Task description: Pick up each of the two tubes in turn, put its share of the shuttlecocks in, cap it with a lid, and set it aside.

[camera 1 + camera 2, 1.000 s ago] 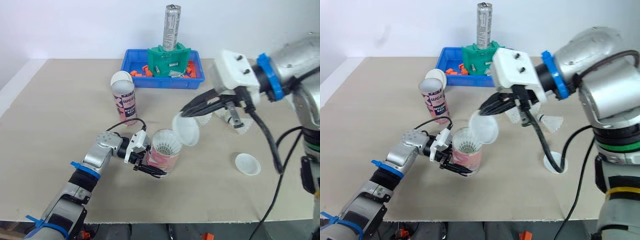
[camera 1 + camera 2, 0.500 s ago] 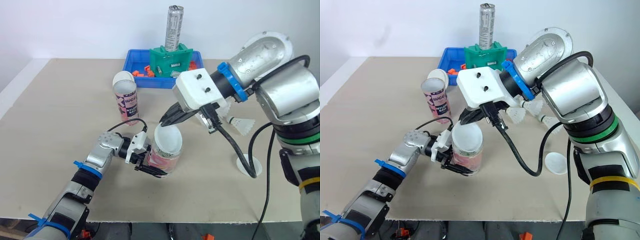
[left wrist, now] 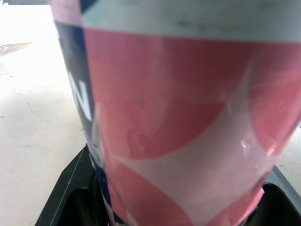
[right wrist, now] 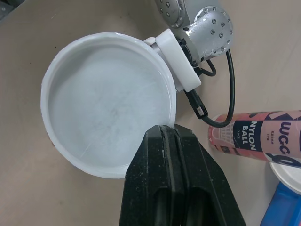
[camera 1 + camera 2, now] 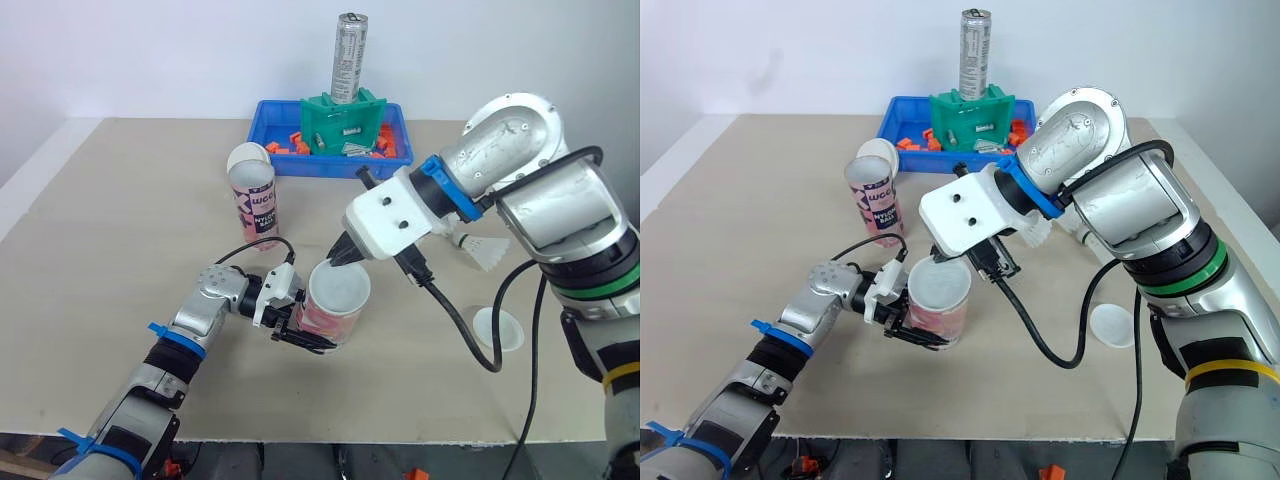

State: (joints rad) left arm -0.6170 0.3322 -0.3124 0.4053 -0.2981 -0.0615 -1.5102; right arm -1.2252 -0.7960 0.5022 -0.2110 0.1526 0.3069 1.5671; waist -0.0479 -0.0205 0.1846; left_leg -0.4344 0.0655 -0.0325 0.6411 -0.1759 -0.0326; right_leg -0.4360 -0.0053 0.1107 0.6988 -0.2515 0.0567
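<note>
**One tube's contents hidden**

The pink printed tube (image 5: 325, 327) is clamped on the counter (image 5: 100, 230) by the left fingers (image 5: 305, 342). Its mouth is covered by a white round lid (image 4: 108, 99) pinched by the right fingers (image 4: 160, 188). A feathered shuttlecock (image 5: 487, 252) is partly hidden behind that arm.

Tube (image 5: 322, 322) contents hidden beneath lid (image 5: 338, 287), loose shuttlecocks (image 5: 487, 251) partly behind arm (image 5: 520, 190)

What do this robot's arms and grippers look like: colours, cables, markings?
Left arm: grey metal links, a blue collar, a white wrist block, a thin black cable looped over it. Right arm: bulky silver shells, blue collar, green and yellow bands, white block with two dark holes, thick black cable. Left gripper and right gripper: two black fingers each.
</note>
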